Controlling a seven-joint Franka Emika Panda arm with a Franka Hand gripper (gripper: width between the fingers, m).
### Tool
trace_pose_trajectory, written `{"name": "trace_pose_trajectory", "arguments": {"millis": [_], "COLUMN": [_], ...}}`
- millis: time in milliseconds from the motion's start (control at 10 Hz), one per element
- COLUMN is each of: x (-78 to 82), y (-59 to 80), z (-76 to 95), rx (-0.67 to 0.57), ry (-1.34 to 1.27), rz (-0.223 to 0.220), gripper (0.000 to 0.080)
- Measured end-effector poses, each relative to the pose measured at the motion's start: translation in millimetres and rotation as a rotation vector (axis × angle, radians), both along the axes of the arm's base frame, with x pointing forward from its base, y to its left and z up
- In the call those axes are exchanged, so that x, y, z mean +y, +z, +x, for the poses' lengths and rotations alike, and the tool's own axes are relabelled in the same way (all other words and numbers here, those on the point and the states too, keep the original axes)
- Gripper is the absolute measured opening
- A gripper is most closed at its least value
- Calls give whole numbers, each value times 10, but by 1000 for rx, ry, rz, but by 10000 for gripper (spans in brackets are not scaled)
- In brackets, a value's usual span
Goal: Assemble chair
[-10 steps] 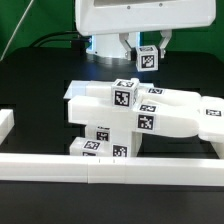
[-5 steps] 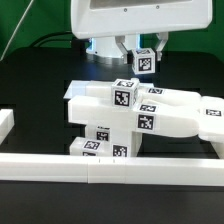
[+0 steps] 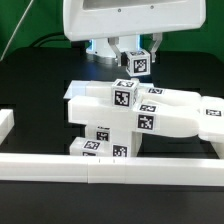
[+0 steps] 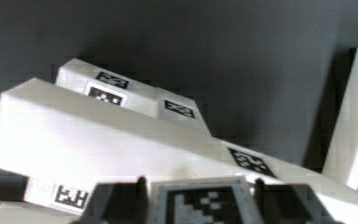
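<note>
Here, your gripper (image 3: 138, 55) is clamping a small tagged block (image 3: 138, 63) above the table, hanging at about twelve o'clock from the partly built chair (image 3: 135, 118), which is sitting behind the rail (image 3: 110, 167).

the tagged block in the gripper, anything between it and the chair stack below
Nothing visible. The gripper holds the small tagged block in open air just above the chair stack.

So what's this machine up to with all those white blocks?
A robot arm is building a chair from white plastic pieces. Its pincer holds a small tagged block in the air, just above the partly joined chair pieces on the black table. A long white rail lies in front.
</note>
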State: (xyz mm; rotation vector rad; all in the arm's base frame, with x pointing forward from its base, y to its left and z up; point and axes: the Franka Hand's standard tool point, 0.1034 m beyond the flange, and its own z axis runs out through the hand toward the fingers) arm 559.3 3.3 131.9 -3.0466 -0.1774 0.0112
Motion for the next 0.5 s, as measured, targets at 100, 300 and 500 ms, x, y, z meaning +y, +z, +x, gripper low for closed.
{"name": "trace_pose_trajectory", "arguments": {"millis": [100, 300, 500], "x": [-4, -65, -60], "y": [-6, -73, -73], "z": [0, 44, 83], "rx": [-1, -5, -6], "ry": [6, 40, 39], "rz": [-1, -9, -10], "gripper": [281, 281, 281]}}
